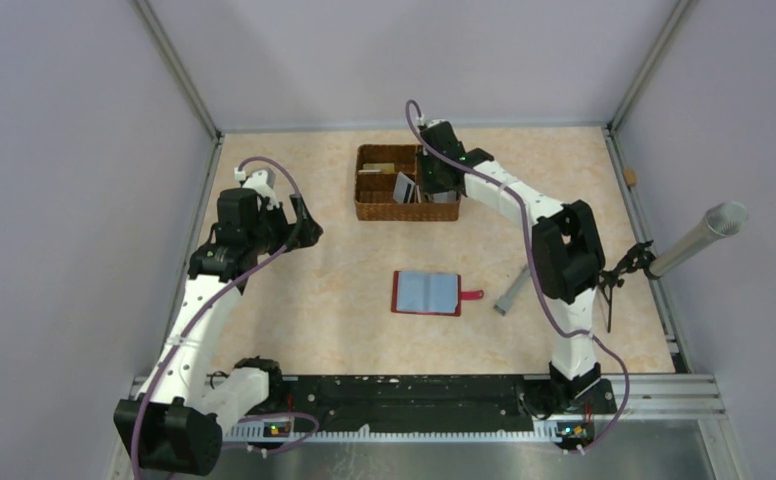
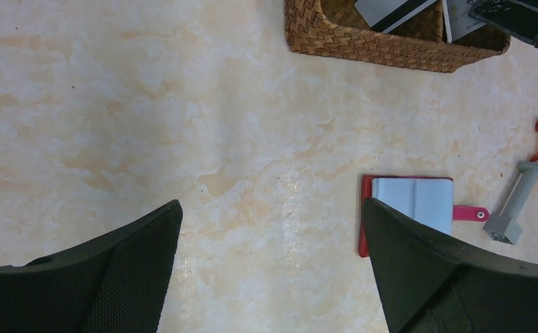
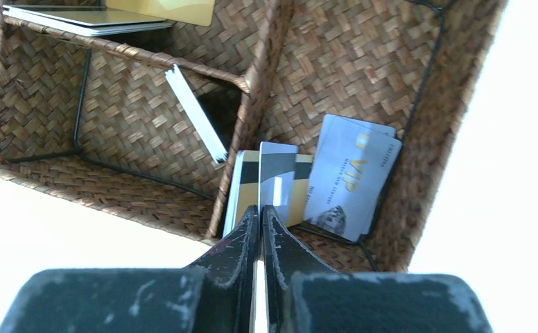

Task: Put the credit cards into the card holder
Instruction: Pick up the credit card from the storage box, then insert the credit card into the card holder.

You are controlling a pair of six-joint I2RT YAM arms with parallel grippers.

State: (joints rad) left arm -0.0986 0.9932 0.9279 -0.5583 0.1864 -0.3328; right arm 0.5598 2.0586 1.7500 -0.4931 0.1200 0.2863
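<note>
The dark red leather-like folding card holder (image 1: 426, 293) lies open and flat on the pale marbled beige table (image 1: 294, 320). It sits near the middle, between the two arms, with its clear inner pockets up and its pinkish-red snap tab (image 1: 471, 295) pointing toward the right arm. Just beyond the tab lies a small grey plastic bar (image 1: 512, 292), apart from the holder. The thin flat plastic credit cards (image 3: 349, 173) are all in the brown woven wicker divided basket (image 1: 404, 210) at the far side of the table. A silver one marked VIP, a grey one and a gold-tan one with a dark stripe lean together in one compartment. A white one stands tilted on edge in the next, and grey and gold ones lie flat in a third. The right gripper (image 3: 261, 209) reaches down into the compartment with the leaning cards. Its black fingers are drawn almost together with only a bright sliver between them, the tips at the lower edge of the grey card; I cannot tell whether a card is caught there. The left gripper (image 2: 272, 208) hangs over bare table left of the holder, its fingers spread wide and holding nothing.
</note>
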